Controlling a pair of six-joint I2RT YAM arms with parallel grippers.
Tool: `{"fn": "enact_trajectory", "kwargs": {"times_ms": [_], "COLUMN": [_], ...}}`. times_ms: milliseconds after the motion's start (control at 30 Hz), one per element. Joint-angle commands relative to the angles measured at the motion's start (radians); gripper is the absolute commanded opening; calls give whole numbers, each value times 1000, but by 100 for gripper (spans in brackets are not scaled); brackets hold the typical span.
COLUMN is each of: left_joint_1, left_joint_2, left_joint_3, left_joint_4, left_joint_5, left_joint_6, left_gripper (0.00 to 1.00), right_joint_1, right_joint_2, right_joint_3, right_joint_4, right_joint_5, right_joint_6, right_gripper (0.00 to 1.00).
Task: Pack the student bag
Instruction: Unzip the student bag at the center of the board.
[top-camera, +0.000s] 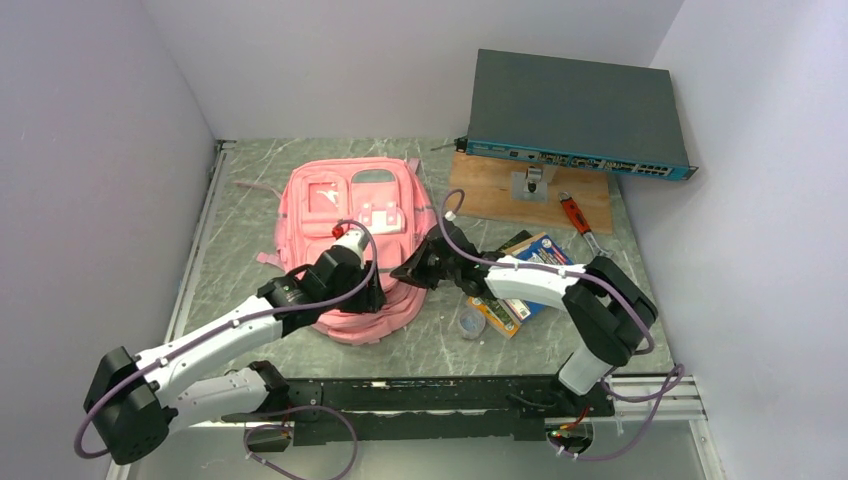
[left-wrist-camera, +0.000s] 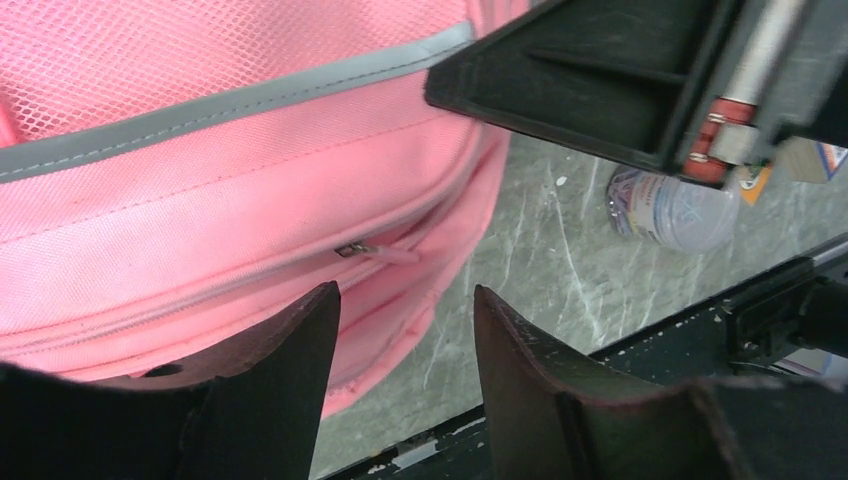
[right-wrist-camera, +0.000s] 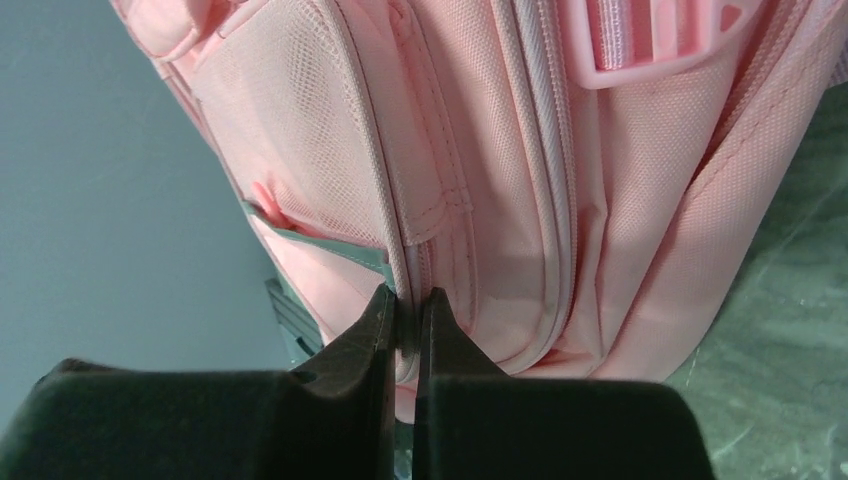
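Right claw (right-wrist-camera: 408, 305) clamps a seam of the soft, floppy-looking student bag (right-wrist-camera: 620, 200); left claw (left-wrist-camera: 405, 295) gapes over its zip pull (left-wrist-camera: 385, 252).

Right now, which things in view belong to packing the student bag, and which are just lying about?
Job: student bag; right tool, pinching its side seam; left tool, open near its zip pull; likely the books and bottle beside it, to go in.
Lying about: network switch; wooden board; red-handled wrench.
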Motion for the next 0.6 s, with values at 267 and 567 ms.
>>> {"fn": "enact_trajectory", "kwargs": {"times_ms": [267, 567], "left_joint_1": [-73, -86], "left_joint_2": [129, 144], "left_joint_3": [63, 71], "left_joint_4": [54, -44], "left_joint_5": [-129, -307], "left_joint_6": [-67, -154], "left_gripper": [47, 22], "right_joint_1": [1, -9], "right_joint_2": [-139, -167], "right_joint_3": [-48, -80], "right_joint_4": [80, 88], "right_joint_5": [45, 65], "right_joint_6": [197, 184], "right_gripper": [0, 0]}}
